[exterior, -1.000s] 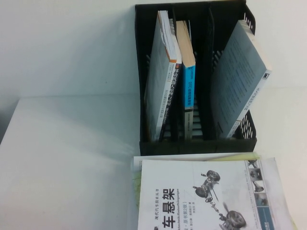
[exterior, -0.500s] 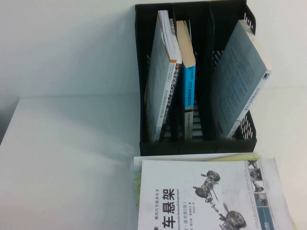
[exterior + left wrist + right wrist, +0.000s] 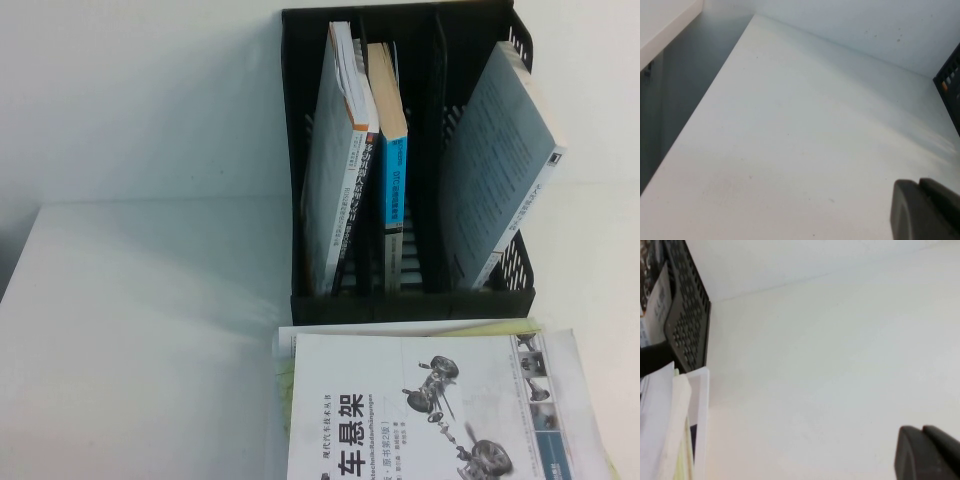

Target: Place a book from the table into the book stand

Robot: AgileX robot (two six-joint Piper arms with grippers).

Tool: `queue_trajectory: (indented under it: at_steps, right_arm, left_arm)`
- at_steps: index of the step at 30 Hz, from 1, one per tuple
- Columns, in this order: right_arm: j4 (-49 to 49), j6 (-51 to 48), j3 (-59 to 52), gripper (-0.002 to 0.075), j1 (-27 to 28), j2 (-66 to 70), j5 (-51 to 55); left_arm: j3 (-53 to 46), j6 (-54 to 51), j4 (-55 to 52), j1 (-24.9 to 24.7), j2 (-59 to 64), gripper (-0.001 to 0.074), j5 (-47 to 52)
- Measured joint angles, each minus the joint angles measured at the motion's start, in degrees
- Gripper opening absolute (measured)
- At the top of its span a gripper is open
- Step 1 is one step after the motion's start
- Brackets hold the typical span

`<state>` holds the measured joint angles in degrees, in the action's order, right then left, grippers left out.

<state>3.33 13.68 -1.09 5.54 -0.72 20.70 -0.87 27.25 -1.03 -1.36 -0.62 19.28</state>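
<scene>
Honestly, nothing but my right gripper has moved over the last second: the high view matches the two before it, so the job has not begun. The book I am meant to move, the white one with the car-suspension drawing on its cover (image 3: pixel 430 410), lies flat at the near edge of the table (image 3: pixel 140 340), on top of a small stack of loose papers and another volume, just in front of the black book stand (image 3: pixel 410 300). The stand sits at the back of the table and already holds a grey book (image 3: pixel 335 170) leaning in its left slot, a blue-spined book (image 3: pixel 392 180) in the middle, and a pale grey book (image 3: pixel 500 170) tilted in the right slot. Neither arm shows from above. My left gripper (image 3: pixel 927 210) is only a dark corner over bare table on the left, and my right gripper (image 3: pixel 927 452) likewise over bare table right of the stand (both are closed). My guess is that the approach is still to come.
</scene>
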Motion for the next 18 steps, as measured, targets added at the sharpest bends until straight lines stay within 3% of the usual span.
queue_trajectory:
  at_steps: [18]
  right_arm:
    - [0.5,-5.1,0.0,-0.0003,0.0,0.0,0.0]
  left_arm:
    - [0.0,0.0,0.0,0.0,0.0,-0.0003,0.0]
